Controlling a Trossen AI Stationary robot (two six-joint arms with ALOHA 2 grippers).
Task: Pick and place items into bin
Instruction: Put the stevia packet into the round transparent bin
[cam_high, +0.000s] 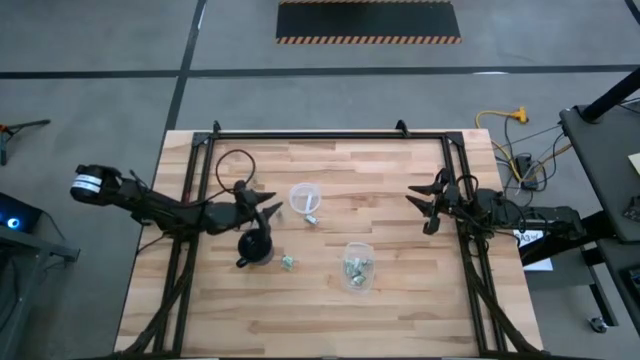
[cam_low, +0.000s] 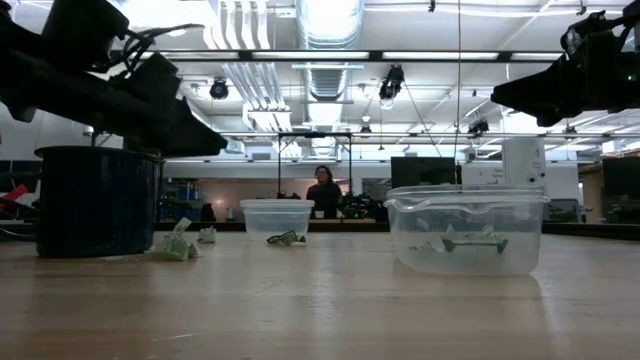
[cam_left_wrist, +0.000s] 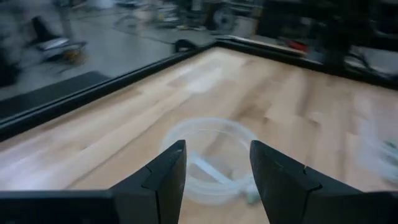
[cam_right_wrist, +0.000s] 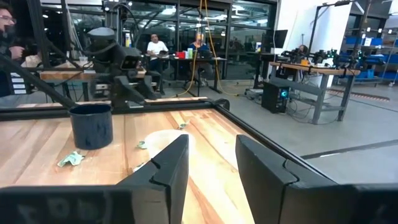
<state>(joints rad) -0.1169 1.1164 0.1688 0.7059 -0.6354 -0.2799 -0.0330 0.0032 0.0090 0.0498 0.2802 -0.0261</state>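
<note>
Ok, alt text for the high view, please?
A wooden table seen from above holds two clear containers, a black mug and tiny pale green pieces. The left gripper and right gripper hover open at opposite sides.

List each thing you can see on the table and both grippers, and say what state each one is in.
left gripper: open, empty, left of the round clear cup.
right gripper: open, empty, raised near the table's right edge.
black mug: upright.
round clear cup: upright, one piece beside it.
clear bin: upright, lidless, several pieces inside.
loose green piece: on the wood beside the mug.
</note>
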